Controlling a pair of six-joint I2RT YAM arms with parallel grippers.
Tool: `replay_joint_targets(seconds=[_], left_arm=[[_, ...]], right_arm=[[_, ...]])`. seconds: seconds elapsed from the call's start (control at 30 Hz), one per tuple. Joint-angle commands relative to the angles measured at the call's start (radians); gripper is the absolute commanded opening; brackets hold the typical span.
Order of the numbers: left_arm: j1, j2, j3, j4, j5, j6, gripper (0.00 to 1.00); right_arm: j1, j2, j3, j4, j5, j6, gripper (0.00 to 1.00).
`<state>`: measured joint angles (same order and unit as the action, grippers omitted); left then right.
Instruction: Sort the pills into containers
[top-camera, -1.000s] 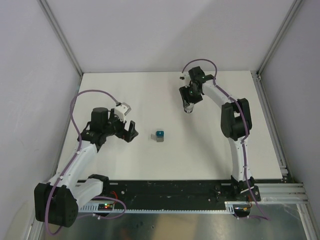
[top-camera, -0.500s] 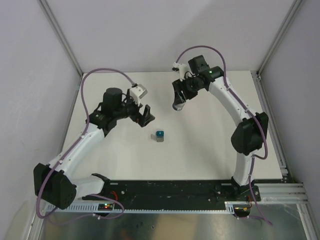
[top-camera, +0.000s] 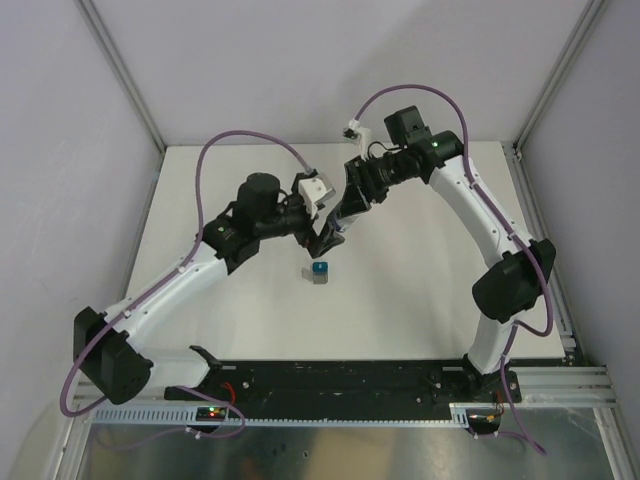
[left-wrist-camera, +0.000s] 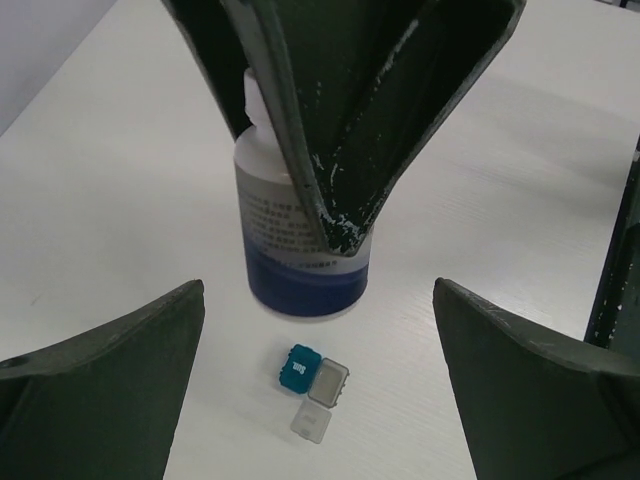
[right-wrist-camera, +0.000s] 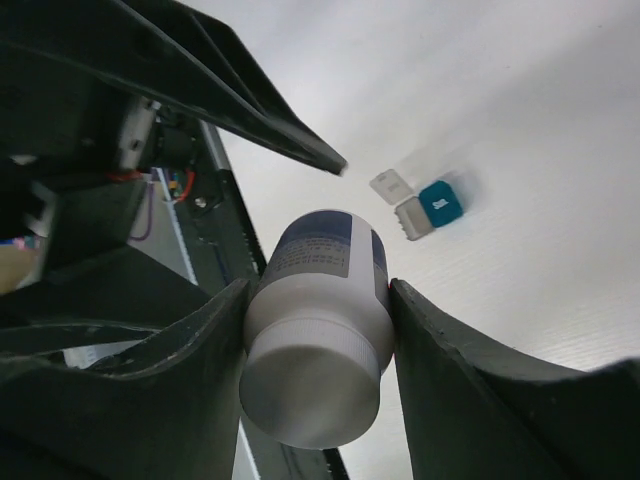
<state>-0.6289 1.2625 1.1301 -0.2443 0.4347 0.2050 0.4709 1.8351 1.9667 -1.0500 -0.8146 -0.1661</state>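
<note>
The containers (top-camera: 318, 272), a joined teal and grey pair, sit on the white table mid-field. In the left wrist view the teal cube (left-wrist-camera: 299, 365) is closed and the grey one (left-wrist-camera: 329, 381) is open, its clear lid (left-wrist-camera: 311, 423) flipped down. My right gripper (right-wrist-camera: 318, 290) is shut on a white capped bottle (right-wrist-camera: 320, 320) with a blue band and holds it above the table just behind the containers (right-wrist-camera: 428, 208). My left gripper (left-wrist-camera: 318, 300) is open wide, facing the bottle (left-wrist-camera: 300, 250). The two grippers meet in the top view, left (top-camera: 325, 238) and right (top-camera: 346, 216). No loose pills show.
The white table (top-camera: 430, 300) is bounded by grey walls on three sides and a black rail (top-camera: 340, 380) at the near edge. A finger of my left gripper (right-wrist-camera: 250, 100) crosses the top of the right wrist view, close to the bottle.
Both arms swung in to the middle. My right gripper carried the bottle left and nearer. My left gripper rose and moved right until it faced the bottle. The containers have not moved.
</note>
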Motion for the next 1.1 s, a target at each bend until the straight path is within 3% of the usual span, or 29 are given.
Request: replay_joint_targets(seconds=[0.0,0.27,0.43,0.7,0.83,0.9,0.93,1.0,1.07], left_arm=[[-0.045,0.026,0.032,0.066,-0.047,0.048,1.00],[-0.098,0.098,0.084,0.079,-0.163,0.038,0.99],[-0.115,0.123,0.104,0.082,-0.183,0.008,0.91],[-0.120,0.136,0.109,0.081,-0.212,0.007,0.67],[-0.121,0.136,0.100,0.080,-0.206,0.013,0.42],[-0.121,0.134,0.097,0.078,-0.207,0.016,0.17],[-0.122,0.133,0.095,0.077,-0.209,0.017,0.08],[-0.122,0.122,0.084,0.077,-0.210,0.022,0.02],[-0.121,0.104,0.068,0.075,-0.209,0.030,0.01]], right_arm=[[-0.026,-0.073,-0.011,0.024,-0.130,0.042,0.00],[-0.056,-0.092,-0.071,0.074,-0.192,0.072,0.00],[-0.061,-0.104,-0.103,0.094,-0.189,0.085,0.00],[-0.069,-0.112,-0.100,0.109,-0.208,0.104,0.00],[-0.071,-0.115,-0.101,0.112,-0.214,0.111,0.00],[-0.071,-0.117,-0.101,0.113,-0.215,0.115,0.05],[-0.071,-0.120,-0.101,0.113,-0.213,0.116,0.12],[-0.072,-0.132,-0.105,0.113,-0.197,0.117,0.38],[-0.075,-0.148,-0.113,0.114,-0.179,0.115,0.58]])
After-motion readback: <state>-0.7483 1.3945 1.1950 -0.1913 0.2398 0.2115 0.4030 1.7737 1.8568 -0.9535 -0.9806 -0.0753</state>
